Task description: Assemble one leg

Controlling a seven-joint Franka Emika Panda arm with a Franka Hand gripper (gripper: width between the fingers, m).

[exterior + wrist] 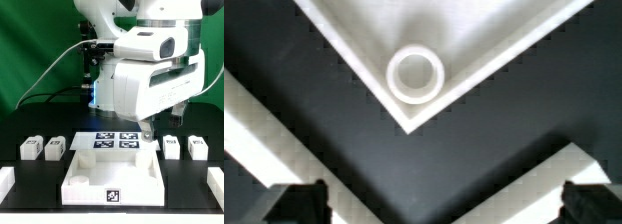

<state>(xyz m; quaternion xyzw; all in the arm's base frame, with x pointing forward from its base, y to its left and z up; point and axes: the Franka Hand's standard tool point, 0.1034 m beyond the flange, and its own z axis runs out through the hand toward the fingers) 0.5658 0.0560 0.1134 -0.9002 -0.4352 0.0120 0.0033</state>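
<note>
While the gripper (pixel 443 202) hangs wide open and empty, the nearest leg (pixel 172 146) looks light, rigid and slick; pinch its flat sides.

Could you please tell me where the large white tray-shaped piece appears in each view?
Exterior view: the tray-shaped piece lies front and centre, with a tag on its near wall.
Wrist view: only one pointed corner of what seems to be the same piece shows, bearing a round socket.
Shared landmark: the gripper, open, above and just outside the piece's near corner on the exterior view's right.
</note>
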